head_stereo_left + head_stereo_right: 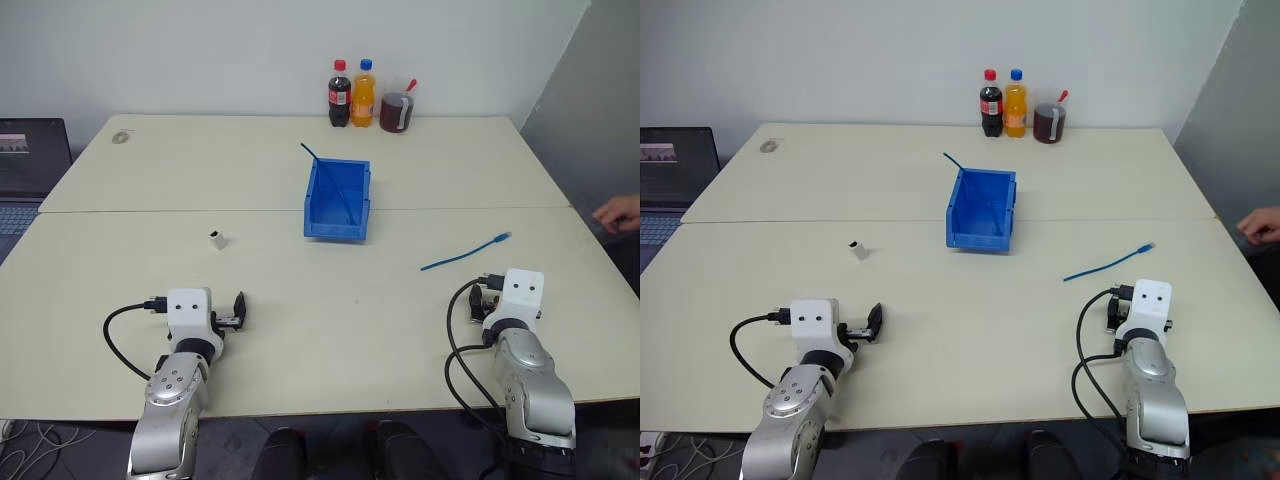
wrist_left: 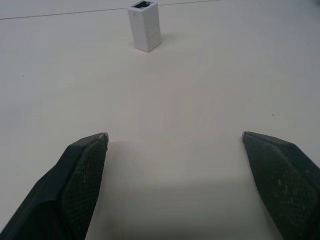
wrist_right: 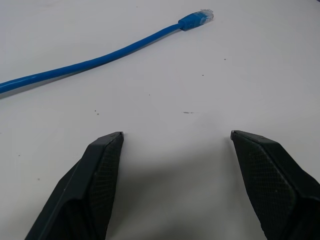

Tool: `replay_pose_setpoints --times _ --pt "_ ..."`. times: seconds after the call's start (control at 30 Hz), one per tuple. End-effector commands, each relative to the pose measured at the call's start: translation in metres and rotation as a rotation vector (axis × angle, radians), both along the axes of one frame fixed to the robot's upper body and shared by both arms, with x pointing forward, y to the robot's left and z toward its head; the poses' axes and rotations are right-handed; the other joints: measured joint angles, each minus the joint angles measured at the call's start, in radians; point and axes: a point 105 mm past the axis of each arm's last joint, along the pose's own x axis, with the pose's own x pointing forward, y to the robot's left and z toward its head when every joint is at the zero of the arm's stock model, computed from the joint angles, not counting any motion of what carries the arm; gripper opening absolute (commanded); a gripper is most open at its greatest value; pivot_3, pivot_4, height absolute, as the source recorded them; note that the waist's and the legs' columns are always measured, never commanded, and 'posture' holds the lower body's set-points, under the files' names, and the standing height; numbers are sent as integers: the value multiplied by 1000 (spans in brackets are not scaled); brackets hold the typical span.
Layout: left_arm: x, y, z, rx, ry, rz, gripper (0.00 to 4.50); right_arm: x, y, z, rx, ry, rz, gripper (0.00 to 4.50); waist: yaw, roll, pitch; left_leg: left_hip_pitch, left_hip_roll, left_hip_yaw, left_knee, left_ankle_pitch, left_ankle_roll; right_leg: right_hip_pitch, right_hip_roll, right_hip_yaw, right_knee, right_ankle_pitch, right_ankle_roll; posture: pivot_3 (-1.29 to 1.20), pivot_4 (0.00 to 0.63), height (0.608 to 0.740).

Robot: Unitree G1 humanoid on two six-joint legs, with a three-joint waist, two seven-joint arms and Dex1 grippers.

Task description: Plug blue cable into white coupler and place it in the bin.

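Both grippers' fingers [image 2: 82,170] apart, empty.

I see a cream table [image 1: 300,320] with a seam across its middle. At its far edge stand a cola bottle [image 1: 339,94], an orange soda bottle [image 1: 364,93] and a jug [image 1: 396,112] of dark drink. A laptop [image 1: 28,165] sits off the left side, a person's hand [image 1: 618,214] rests at the right edge, and a darker blue cable [image 1: 333,180] leans in a container.
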Motion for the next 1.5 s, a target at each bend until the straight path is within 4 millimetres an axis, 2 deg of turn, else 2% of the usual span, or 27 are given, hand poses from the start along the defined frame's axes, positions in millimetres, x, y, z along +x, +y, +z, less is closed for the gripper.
replay_pose_setpoints --times 0.03,1.27,1.3,1.4,1.5 --pt "0 1 16 15 -55 -3 4500 0 3 8 5 -31 6 3651 0 0 0 0 0 0 0 0 0 0 0 0 0 0 0 0 150 740" --pt "2 0 20 0 -81 4 4500 3 3 12 5 -44 1 3651 0 0 0 0 0 0 0 0 0 0 0 0 0 0 0 0 150 740" --pt "5 -6 23 -5 -88 -33 4500 4 3 14 3 -49 -1 3651 0 0 0 0 0 0 0 0 0 0 0 0 0 0 0 0 150 740" --pt "15 -42 45 10 -131 -304 4500 13 6 27 7 -84 -2 3651 0 0 1 0 0 0 0 0 0 0 0 0 0 0 0 0 150 740" --pt "8 -96 64 35 -122 -741 4500 28 8 40 34 -114 -29 3651 0 0 1 -1 0 -1 0 0 0 -1 0 -1 0 0 0 0 150 740"
